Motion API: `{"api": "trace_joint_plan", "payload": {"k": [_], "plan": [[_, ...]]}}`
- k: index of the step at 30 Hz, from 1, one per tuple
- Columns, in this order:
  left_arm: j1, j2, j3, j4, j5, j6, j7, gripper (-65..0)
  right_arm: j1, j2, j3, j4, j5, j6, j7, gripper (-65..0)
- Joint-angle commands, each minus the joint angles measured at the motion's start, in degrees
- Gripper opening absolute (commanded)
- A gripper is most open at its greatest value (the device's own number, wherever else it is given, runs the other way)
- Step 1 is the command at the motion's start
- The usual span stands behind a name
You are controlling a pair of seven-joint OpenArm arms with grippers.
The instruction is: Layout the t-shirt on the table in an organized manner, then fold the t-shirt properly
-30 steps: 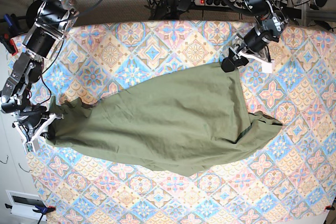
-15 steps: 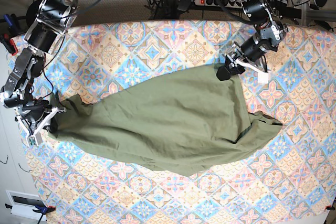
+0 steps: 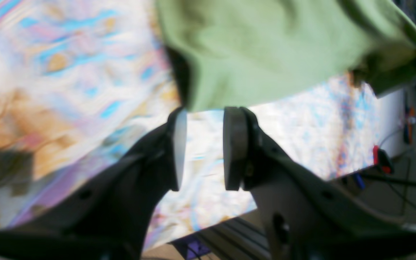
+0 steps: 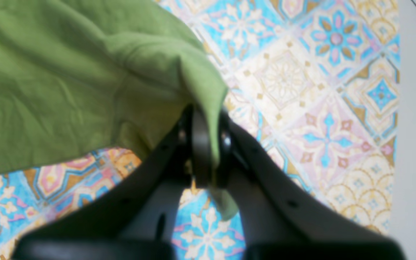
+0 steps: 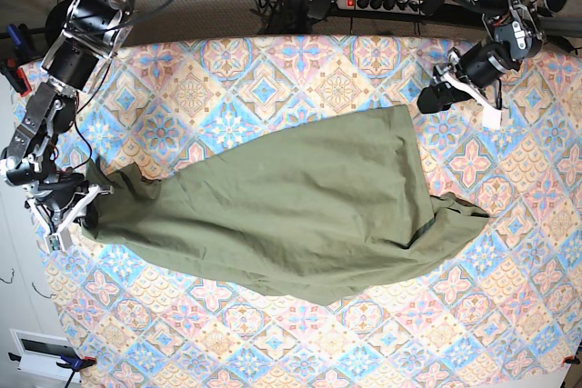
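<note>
The olive-green t-shirt [image 5: 291, 206] lies spread slantwise across the middle of the table [image 5: 273, 70], wrinkled, with one bunched end near the right edge. My right gripper [image 5: 80, 211] is at the table's left edge, shut on the shirt's left end. The right wrist view shows the fabric [image 4: 49, 72] pinched between the gripper's [image 4: 208, 115] jaws, just above the tiles [image 4: 302, 90]. My left gripper [image 5: 429, 100] is open and empty, to the right of the shirt's far corner. In the left wrist view the gripper [image 3: 206, 115] hangs just below the shirt's edge [image 3: 265, 47].
A power strip [image 5: 382, 2] and cables lie behind the table's far edge. A red clamp [image 5: 14, 70] sits at the left edge and another clamp [image 5: 77, 363] at the front left corner. White furniture [image 5: 18, 297] stands left of the table.
My left gripper has let go of the shirt's far corner and moved right and back, away from it. The corner now lies flat. My right gripper keeps its hold and has barely moved.
</note>
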Motion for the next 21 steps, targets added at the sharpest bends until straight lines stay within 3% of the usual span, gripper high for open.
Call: {"api": "trace_joint_plan", "payload": {"k": [1, 8, 15, 18, 21], "plan": [[-1.42, -0.35, 0.09, -0.41, -1.4, -0.25, -0.86, -47.8, 1.46, 0.99, -0.03, 1.1, 1.01, -0.05, 1.36, -64.3], [-7.13, 1.67, 1.76, -8.94, 4.57, -0.25, -0.77, -45.5, 1.46, 0.29, -0.03, 1.01, 1.01, -0.05, 1.36, -64.3], [-7.57, 2.02, 10.2, -9.11, 6.95, -0.25, -1.03, -23.6, 1.46, 0.03, -0.03, 1.01, 1.01, -0.05, 1.27, -64.3], [-7.57, 2.02, 12.13, -9.11, 6.95, -0.25, -1.03, -24.1, 1.46, 0.03, -0.03, 1.01, 1.01, -0.05, 1.45, -64.3], [-7.31, 2.02, 14.07, -8.94, 6.68, -0.51, -0.77, -30.1, 1.46, 0.03, 0.06, 1.01, 1.01, -0.05, 1.45, -64.3]]}}
